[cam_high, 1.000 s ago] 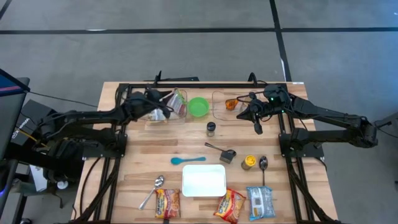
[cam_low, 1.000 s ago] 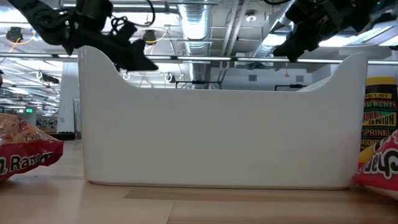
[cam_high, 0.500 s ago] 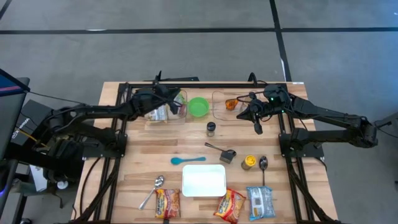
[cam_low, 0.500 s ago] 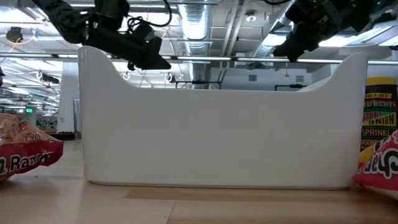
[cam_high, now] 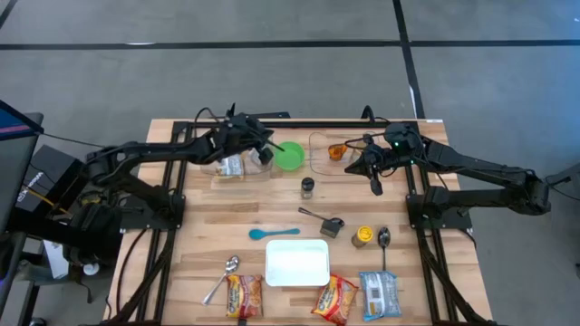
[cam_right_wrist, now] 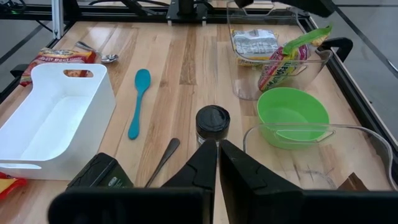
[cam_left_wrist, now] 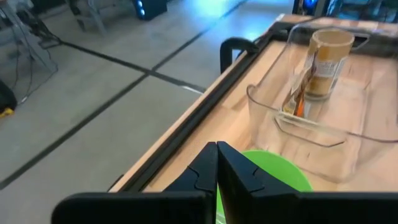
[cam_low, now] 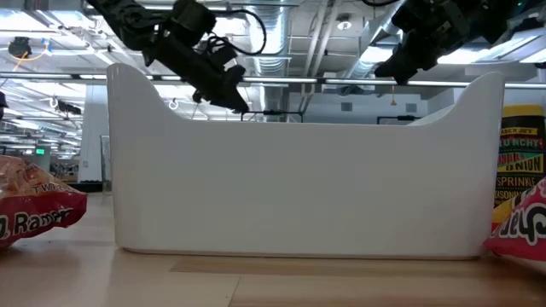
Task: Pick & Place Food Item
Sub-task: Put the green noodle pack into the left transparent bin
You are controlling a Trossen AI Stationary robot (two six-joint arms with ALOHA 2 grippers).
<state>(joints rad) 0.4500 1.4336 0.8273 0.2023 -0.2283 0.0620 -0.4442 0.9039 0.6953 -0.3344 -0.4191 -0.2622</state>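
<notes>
My left gripper (cam_high: pixel 273 149) hangs shut and empty above the near-left rim of the green bowl (cam_high: pixel 290 156); the left wrist view shows its closed fingertips (cam_left_wrist: pixel 216 154) over that bowl (cam_left_wrist: pixel 273 179). Beside the bowl, a clear container (cam_high: pixel 237 159) holds food packets (cam_right_wrist: pixel 283 59), one leaning on its rim. My right gripper (cam_high: pixel 375 187) hovers shut and empty at the far right, to the right of a black-lidded jar (cam_right_wrist: pixel 212 122). A white bin (cam_high: pixel 297 263) stands near the front edge, with three noodle packets (cam_high: pixel 335 299) lying flat along that edge.
A second clear container (cam_high: pixel 331 151) with a tan jar (cam_left_wrist: pixel 324 62) sits right of the bowl. A teal spoon (cam_high: pixel 272 233), a black measuring scoop (cam_high: pixel 328 225), a yellow tin (cam_high: pixel 362 236) and metal spoons (cam_high: pixel 227 270) lie mid-table. A black frame (cam_high: pixel 299 123) runs along the far edge.
My left gripper has swung from over the clear food container toward the table's right, coming over the green bowl's rim, and its fingers have closed on nothing. Its nose has tipped more downward. My right arm has kept still.
</notes>
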